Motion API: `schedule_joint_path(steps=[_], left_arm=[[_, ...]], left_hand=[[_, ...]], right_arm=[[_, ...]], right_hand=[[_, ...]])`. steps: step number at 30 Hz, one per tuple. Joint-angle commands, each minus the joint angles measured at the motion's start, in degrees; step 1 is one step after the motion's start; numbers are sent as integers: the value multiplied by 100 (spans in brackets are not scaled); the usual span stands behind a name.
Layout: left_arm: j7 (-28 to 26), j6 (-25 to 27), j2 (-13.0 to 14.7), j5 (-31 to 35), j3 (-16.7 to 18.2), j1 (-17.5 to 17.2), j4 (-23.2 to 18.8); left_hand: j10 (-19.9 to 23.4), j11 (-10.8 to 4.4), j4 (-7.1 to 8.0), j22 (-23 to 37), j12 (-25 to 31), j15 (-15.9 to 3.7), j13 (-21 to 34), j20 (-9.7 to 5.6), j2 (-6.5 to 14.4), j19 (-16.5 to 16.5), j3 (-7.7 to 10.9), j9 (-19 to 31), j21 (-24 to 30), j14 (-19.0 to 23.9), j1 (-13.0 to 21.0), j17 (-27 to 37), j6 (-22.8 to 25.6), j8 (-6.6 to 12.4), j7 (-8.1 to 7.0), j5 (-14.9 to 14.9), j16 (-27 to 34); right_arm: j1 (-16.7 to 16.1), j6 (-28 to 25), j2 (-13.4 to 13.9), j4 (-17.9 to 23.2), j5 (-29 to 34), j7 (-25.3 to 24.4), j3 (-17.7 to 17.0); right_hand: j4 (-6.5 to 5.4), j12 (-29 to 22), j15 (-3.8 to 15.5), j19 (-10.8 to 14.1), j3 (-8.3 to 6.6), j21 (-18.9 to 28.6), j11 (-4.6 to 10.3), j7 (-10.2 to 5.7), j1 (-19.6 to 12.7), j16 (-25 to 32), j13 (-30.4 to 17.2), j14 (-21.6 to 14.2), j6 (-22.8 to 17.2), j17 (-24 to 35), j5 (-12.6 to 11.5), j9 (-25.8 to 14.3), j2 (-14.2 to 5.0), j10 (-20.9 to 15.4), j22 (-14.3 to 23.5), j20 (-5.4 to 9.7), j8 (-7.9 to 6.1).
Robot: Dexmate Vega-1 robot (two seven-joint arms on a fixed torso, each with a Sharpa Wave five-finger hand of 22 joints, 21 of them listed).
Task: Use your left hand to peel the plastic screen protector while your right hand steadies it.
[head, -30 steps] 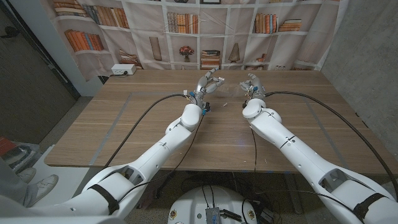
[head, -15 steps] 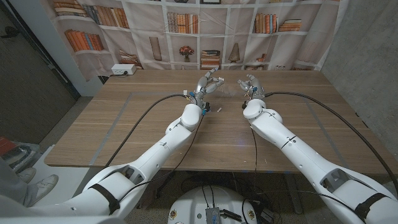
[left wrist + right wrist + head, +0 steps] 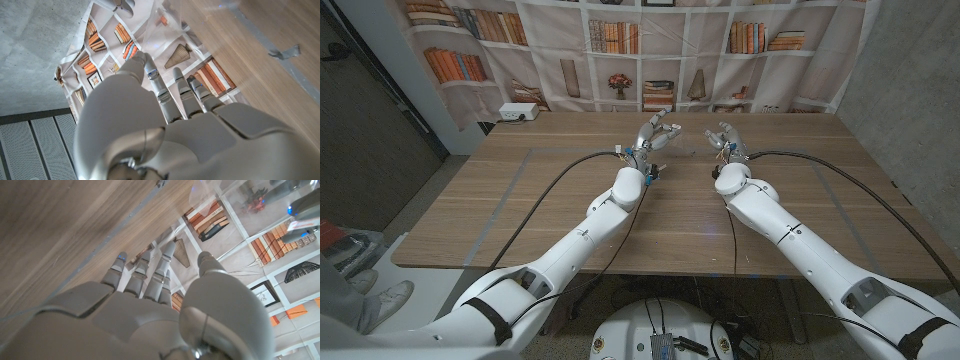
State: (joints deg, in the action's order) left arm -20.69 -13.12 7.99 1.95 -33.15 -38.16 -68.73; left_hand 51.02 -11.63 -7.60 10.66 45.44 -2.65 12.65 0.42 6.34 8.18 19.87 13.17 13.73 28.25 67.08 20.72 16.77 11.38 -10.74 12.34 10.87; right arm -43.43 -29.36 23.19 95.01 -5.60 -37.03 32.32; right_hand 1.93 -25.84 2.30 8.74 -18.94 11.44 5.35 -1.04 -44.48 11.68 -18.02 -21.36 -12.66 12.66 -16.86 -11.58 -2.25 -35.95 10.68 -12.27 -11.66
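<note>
The screen protector (image 3: 172, 25) is a clear plastic sheet, hard to make out, held up above the table's far middle. My left hand (image 3: 655, 131) pinches its edge at the fingertips (image 3: 145, 56); in the right wrist view the screen protector (image 3: 212, 189) hangs from that hand. My right hand (image 3: 725, 137) is raised a short way to the right of it, fingers (image 3: 165, 260) spread and nothing between them. The sheet lies beyond those fingertips, apart from them.
The wooden table (image 3: 520, 210) carries grey tape marks (image 3: 285, 51). A white box (image 3: 518, 113) sits at its far left corner. A bookshelf-print backdrop (image 3: 640, 50) hangs behind the table. A person's shoe (image 3: 380, 300) is at the left edge.
My right hand has opened slightly. The left hand has stayed put with the sheet.
</note>
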Motion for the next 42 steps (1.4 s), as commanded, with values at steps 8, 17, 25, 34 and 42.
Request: schedule_joint_path(steps=[8, 17, 25, 34, 42], left_arm=[[-147, -110, 54, 102, 17, 171, -55], [-125, -133, 36, 56, 11, 199, -36], [-92, -246, 22, 32, 14, 276, 73], [-133, -380, -44, 70, -8, 377, 241], [-144, -470, -75, 73, -6, 434, 292]], left_hand=[[20, -28, 3, -1, 64, -1017, 11, -7, 2, 55, 55, 18, -16, 38, -21, 9, -24, 19, 0, 24, 36], [19, -27, 7, -1, 69, -1011, 3, -5, -4, 58, 57, 14, -27, 44, -33, 3, -46, 16, 6, 18, 37], [15, -30, 8, 0, 74, -1014, -2, -2, -3, 59, 64, 12, -35, 44, -35, -3, -50, 19, 10, 16, 35], [3, -30, 11, 1, 81, -1016, -2, -29, 8, 112, 76, 9, -28, 37, -38, -9, -41, 30, 17, 16, 32], [-6, -29, 12, 2, 83, -1016, -6, -39, 9, 120, 82, 7, -34, 40, -43, -13, -39, 34, 11, 14, 34]], right_arm=[[-376, -74, 248, 504, -30, -93, -136], [-474, -190, 313, 687, -48, -23, -108], [-493, -334, 342, 727, -92, 82, -66], [-510, -343, 413, 816, -25, 147, 31], [-516, -272, 453, 871, 65, 209, 127]], right_hand=[[32, 133, 185, -224, -4, -67, -70, -20, 238, 2, 119, 47, 40, -33, -88, -4, 134, 73, -3, -15, -33], [78, 168, 168, -226, -19, -54, -96, -20, 231, -8, 155, 59, 63, -51, -91, -5, 170, 94, -4, -13, -32], [138, 321, 295, -191, -62, -20, -181, 10, 279, 76, 254, -163, 137, -64, -86, -5, 184, 302, -7, -11, -26], [143, 509, 81, -181, -28, -11, -373, 50, 494, -42, 389, 120, 299, -68, -54, -6, 275, 538, -10, -15, 5], [124, 536, -6, -197, 13, -15, -399, 96, 611, -67, 435, 234, 401, -68, -33, -7, 323, 527, -10, -16, 30]])
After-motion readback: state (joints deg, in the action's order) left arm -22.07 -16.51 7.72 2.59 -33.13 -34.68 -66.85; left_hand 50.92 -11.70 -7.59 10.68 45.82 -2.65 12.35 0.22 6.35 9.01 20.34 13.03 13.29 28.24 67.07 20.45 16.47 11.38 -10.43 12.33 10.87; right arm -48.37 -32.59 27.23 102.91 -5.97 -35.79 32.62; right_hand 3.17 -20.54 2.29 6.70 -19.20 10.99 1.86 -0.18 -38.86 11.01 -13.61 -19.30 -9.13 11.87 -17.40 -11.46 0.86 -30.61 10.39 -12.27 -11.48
